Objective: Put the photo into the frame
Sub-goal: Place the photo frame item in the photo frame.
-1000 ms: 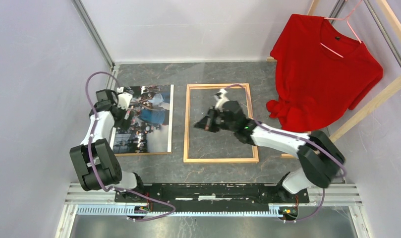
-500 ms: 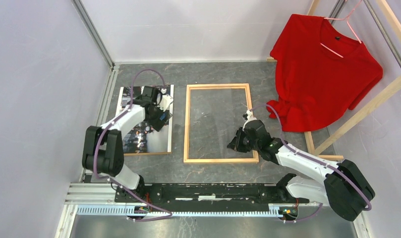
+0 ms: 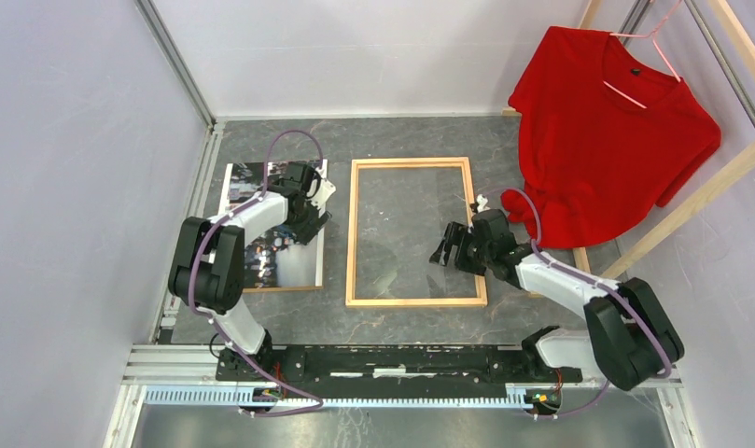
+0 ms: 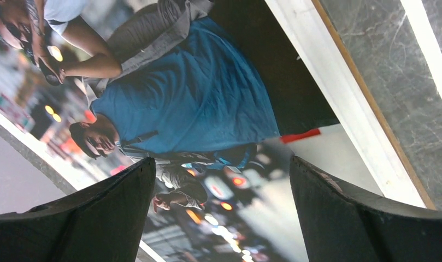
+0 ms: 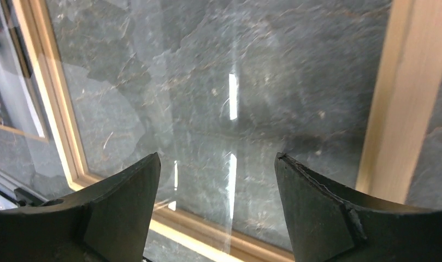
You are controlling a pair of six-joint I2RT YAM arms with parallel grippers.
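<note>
The photo [image 3: 282, 257], a white-edged print of people in blue and dark clothes, lies flat at the left of the table on a thin brown backing. My left gripper [image 3: 310, 222] hovers open over its upper right part. In the left wrist view the print [image 4: 196, 103] fills the space between the spread fingers of that gripper [image 4: 221, 164], and nothing is held. The frame [image 3: 352, 233], light wood with narrow rails, lies flat mid-table. My right gripper [image 3: 445, 252] is open over the frame's right inner part. The right wrist view has that gripper [image 5: 217, 158] empty, with a rail [image 5: 404, 98] beside it.
A red T-shirt [image 3: 607, 131] hangs from a wooden-beam rack [image 3: 719, 168] at the back right, its hem close to the frame's right rail. Pale walls close in the left and back sides. A metal rail [image 3: 401, 359] carries both arm bases at the near edge.
My left gripper swung from the photo's left edge across to its upper right part. My right gripper opened and moved from the frame's middle toward its right side.
</note>
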